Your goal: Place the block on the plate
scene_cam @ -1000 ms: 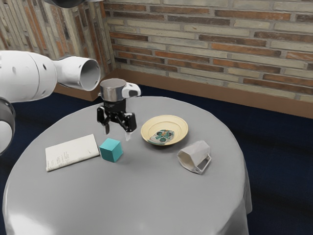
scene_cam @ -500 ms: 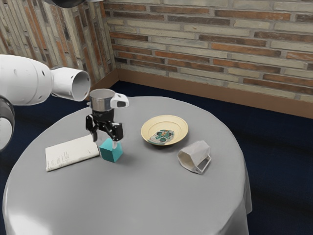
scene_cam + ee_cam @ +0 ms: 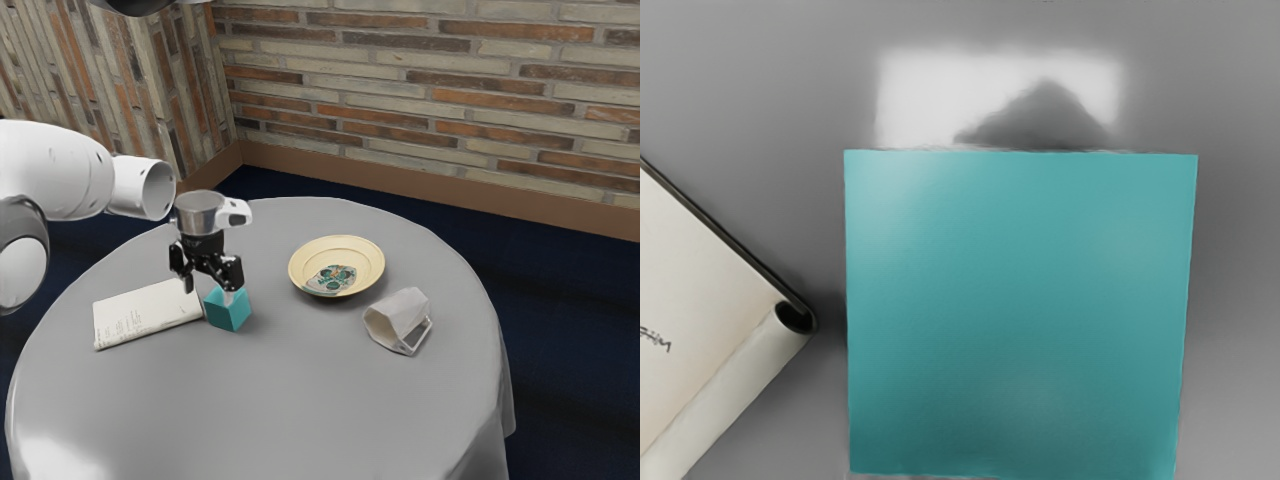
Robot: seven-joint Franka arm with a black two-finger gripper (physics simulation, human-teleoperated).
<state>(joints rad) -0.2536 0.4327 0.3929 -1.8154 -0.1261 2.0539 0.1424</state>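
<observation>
My gripper (image 3: 209, 290) stands open in the exterior view, its fingertips low at the top of the teal block (image 3: 229, 314) and slightly toward that view's left. The near fingertip overlaps the block's upper edge there; whether they touch, I cannot tell. In the wrist view the block (image 3: 1020, 315) lies large and square under the hand. On the table, apart from the block toward the exterior view's right, rests the round yellow plate (image 3: 372, 254), with a green pattern at its middle.
An open notebook (image 3: 146, 312) lies close beside the block, toward the exterior view's left; its corner (image 3: 735, 395) appears in the wrist view. A white mug (image 3: 396, 316) is tipped on its side near the plate. All stand on the round grey table (image 3: 300, 410).
From above and behind the block, my hand has come down and moved toward the exterior view's left, now close to the block. Block, plate, notebook and mug have kept their places.
</observation>
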